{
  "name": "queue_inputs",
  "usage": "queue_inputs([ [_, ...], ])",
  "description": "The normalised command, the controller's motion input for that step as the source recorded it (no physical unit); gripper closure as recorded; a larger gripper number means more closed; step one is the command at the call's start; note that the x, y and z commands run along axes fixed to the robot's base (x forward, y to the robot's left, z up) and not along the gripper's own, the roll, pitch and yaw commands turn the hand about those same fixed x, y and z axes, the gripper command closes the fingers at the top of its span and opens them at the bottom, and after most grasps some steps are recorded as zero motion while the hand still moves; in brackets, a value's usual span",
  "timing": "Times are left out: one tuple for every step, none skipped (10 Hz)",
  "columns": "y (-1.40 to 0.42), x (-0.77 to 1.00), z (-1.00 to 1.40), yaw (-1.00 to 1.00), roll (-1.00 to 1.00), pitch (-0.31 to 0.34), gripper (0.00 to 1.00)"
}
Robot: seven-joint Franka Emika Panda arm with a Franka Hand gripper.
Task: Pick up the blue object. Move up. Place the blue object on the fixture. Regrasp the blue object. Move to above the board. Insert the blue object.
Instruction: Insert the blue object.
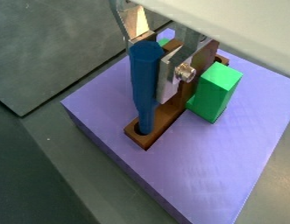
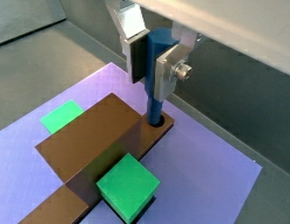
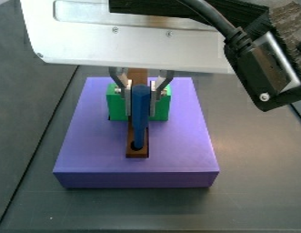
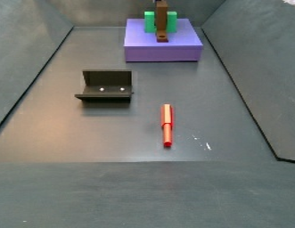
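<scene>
The gripper [image 1: 157, 54] hangs over the board [image 1: 135, 162], its silver fingers [image 1: 176, 68] closed on the upper part of the blue peg [image 1: 145, 83], which stands upright. The peg's lower end sits in the round hole of the brown bar [image 2: 95, 144], seen in both wrist views. In a side view, the green block [image 3: 117, 103] stands out on both sides of the bar, left and right. In a side view, the board [image 4: 161, 46] is at 12 o'clock, the fixture [image 4: 105, 86] stands empty at 9 o'clock, well apart from the board, and the red peg [image 4: 167, 125] lies flat on the floor near 5 o'clock of the fixture.
</scene>
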Motion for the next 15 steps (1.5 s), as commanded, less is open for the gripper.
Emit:
queue_inputs([
  [0.0,0.01,0.0,0.0,-0.02,0.01,1.0],
  [0.0,-0.04,0.0,0.0,-0.04,0.0,1.0],
  [0.0,-0.13,0.0,0.0,-0.06,-0.014,1.0],
  [0.0,-0.06,0.0,0.0,-0.04,0.0,1.0],
  [-0.02,-0.04,0.0,0.0,-0.03,0.0,1.0],
  [-0.05,0.0,0.0,0.0,-0.04,0.0,1.0],
  [-0.02,0.0,-0.01,0.0,-0.06,0.0,1.0],
  [0.0,0.05,-0.12,0.0,-0.04,0.0,1.0],
  [0.0,0.0,-0.23,0.0,-0.02,0.0,1.0],
  [0.0,0.0,-0.28,0.0,0.0,-0.001,1.0],
  [0.0,0.0,-0.35,0.0,0.0,-0.016,1.0],
  [0.0,0.0,-0.41,0.0,0.0,-0.037,1.0],
  [0.0,0.0,-0.52,0.0,0.0,-0.074,1.0],
  [0.0,0.04,-0.53,0.0,0.0,-0.064,1.0],
  [0.0,0.03,-0.55,0.0,0.0,-0.06,1.0],
])
